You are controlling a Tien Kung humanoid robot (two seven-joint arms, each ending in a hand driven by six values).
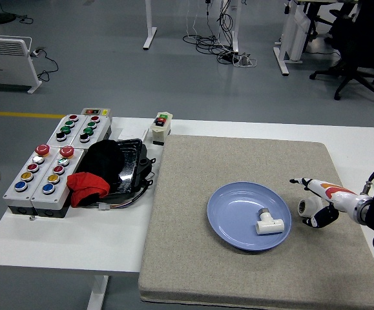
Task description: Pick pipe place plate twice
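We found the white pipe fitting (268, 224) lying on its side in the blue plate (228, 216), toward the plate's right rim, with nothing touching it. It looked to us like a small rigid plastic tee: light, stiff, smooth enough to slip, and unlikely to break. We judged the longer straight barrel the best place to take hold, pinched across its width, since the short grey-capped branch offered little to grip. The plate sat on a grey felt mat (187, 258) covering the right of the white table (64, 245). Our right hand (316, 203) hung just beside the plate's right edge, off the fitting, fingers loosely spread and holding nothing. A second pipe was visible to us on the mat, right by our right hand's fingers.
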